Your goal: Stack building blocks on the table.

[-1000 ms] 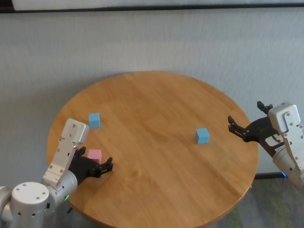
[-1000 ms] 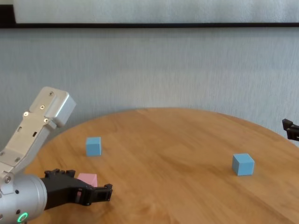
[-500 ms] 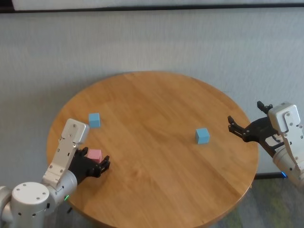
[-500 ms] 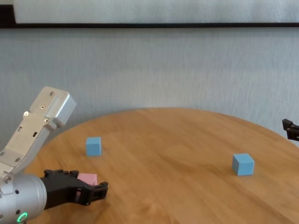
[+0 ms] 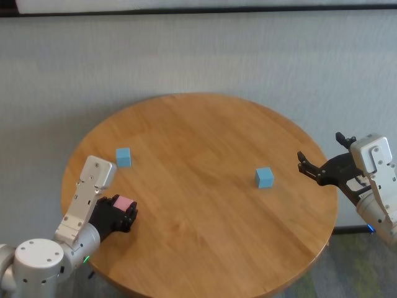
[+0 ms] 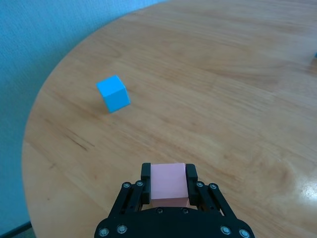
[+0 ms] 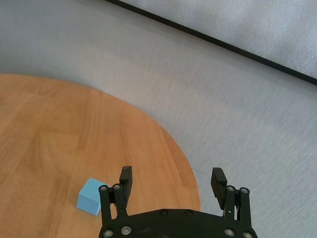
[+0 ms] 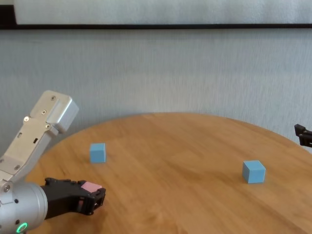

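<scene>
My left gripper [image 5: 124, 213] [image 6: 168, 179] [image 8: 95, 195] is shut on the pale pink block [image 5: 124, 203] [image 6: 168, 185] [image 8: 90, 187] at the near left of the round wooden table [image 5: 205, 149]. One light blue block [image 5: 123, 156] [image 6: 113, 92] [image 8: 97, 152] lies on the table just beyond it. The other light blue block [image 5: 263, 177] [image 7: 89, 197] [image 8: 253, 171] lies toward the right side. My right gripper [image 5: 308, 166] [image 7: 172, 181] is open and empty, hovering at the table's right edge, apart from that block.
Grey carpet [image 5: 186, 56] surrounds the table, with a dark baseboard strip [image 5: 198, 11] at the wall behind. The table edge [image 5: 74, 205] runs close beside my left gripper.
My left gripper's fingers have closed onto the pink block, which was lying between them on the table. The right arm and both blue blocks have not moved.
</scene>
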### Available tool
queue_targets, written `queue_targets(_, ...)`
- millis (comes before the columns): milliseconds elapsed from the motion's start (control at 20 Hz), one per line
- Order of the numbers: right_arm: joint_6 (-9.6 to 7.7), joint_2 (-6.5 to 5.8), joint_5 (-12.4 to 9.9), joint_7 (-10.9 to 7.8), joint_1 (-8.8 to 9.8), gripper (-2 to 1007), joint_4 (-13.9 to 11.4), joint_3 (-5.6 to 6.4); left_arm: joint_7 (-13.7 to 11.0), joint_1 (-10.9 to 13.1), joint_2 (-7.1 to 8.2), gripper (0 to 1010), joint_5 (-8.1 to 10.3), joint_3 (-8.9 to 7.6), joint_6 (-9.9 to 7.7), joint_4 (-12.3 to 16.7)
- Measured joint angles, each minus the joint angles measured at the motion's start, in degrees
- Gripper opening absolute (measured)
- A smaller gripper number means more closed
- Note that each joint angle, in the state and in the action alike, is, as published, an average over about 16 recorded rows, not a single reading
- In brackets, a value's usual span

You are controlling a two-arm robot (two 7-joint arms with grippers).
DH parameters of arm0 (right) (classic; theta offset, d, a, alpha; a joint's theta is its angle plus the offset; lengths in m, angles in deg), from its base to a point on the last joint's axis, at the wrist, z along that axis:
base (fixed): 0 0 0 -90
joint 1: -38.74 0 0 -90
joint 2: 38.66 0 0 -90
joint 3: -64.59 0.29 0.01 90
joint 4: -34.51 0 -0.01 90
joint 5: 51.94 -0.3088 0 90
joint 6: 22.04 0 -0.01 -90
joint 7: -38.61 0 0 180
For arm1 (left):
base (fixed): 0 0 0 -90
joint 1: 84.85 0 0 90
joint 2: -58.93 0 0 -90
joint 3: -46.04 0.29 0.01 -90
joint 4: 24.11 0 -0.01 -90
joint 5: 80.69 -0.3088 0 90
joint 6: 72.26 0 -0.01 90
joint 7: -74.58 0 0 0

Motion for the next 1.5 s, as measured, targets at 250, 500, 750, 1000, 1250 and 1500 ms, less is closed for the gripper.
queue_targets(250, 0.00, 0.00, 0.0, 0.00, 0.00, 1005, 0.0, 0.00, 0.0, -0.1, 0.65, 431, -2.28, 0.47, -0.05, 1.2)
queue_targets(500, 0.00, 0.00, 0.0, 0.00, 0.00, 1005, 0.0, 0.00, -1.0, -0.9, 2.05, 408, -5.66, 2.10, 0.28, 3.6)
queue_targets(750, 0.00, 0.00, 0.0, 0.00, 0.00, 1005, 0.0, 0.00, -3.9, -2.6, 3.81, 408, -9.26, 5.12, 1.63, 6.7)
queue_targets(1000, 0.00, 0.00, 0.0, 0.00, 0.00, 1005, 0.0, 0.00, -8.1, -4.5, 4.58, 408, -11.12, 7.98, 3.53, 8.3)
queue_targets(1250, 0.00, 0.00, 0.0, 0.00, 0.00, 1005, 0.0, 0.00, -12.1, -6.7, 4.17, 408, -11.75, 10.17, 5.34, 7.0)
queue_targets(1500, 0.00, 0.00, 0.0, 0.00, 0.00, 1005, 0.0, 0.00, -14.5, -8.5, 2.94, 408, -11.72, 11.14, 6.40, 3.4)
